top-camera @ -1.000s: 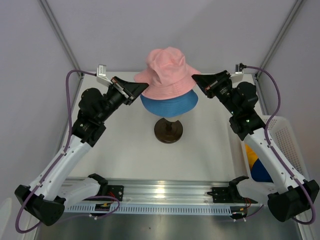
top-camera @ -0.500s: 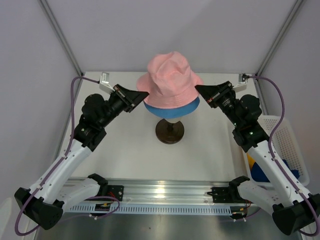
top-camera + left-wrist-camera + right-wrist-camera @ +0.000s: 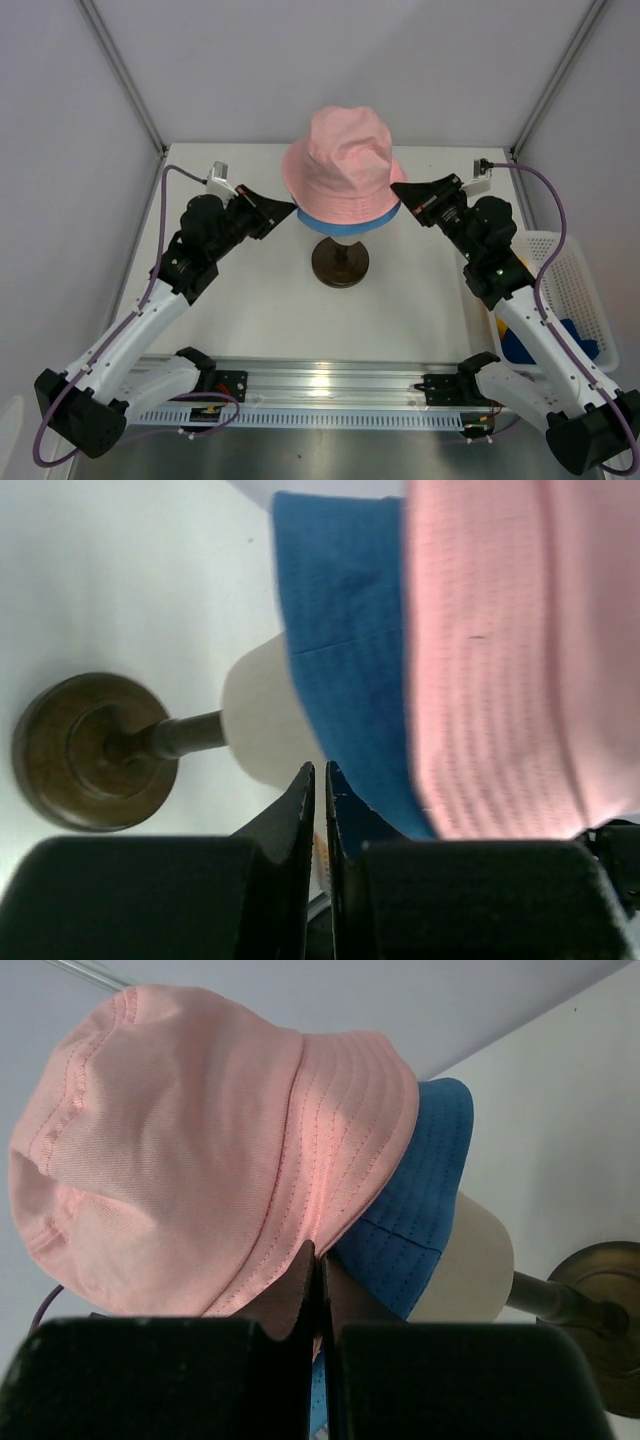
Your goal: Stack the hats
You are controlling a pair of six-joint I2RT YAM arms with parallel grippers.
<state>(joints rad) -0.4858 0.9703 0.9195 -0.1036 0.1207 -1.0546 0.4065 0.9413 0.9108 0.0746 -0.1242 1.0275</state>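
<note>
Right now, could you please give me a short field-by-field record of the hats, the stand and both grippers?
pink hat: on top, over the blue hat
blue hat: on the head form, mostly covered
head form: upright on its brown base
left gripper: jaws nearly closed at the hats' left brim; grip unclear
right gripper: shut on the pink hat's right brim
basket: far right; yellow fabric and dark blue fabric inside, partly hidden
</note>
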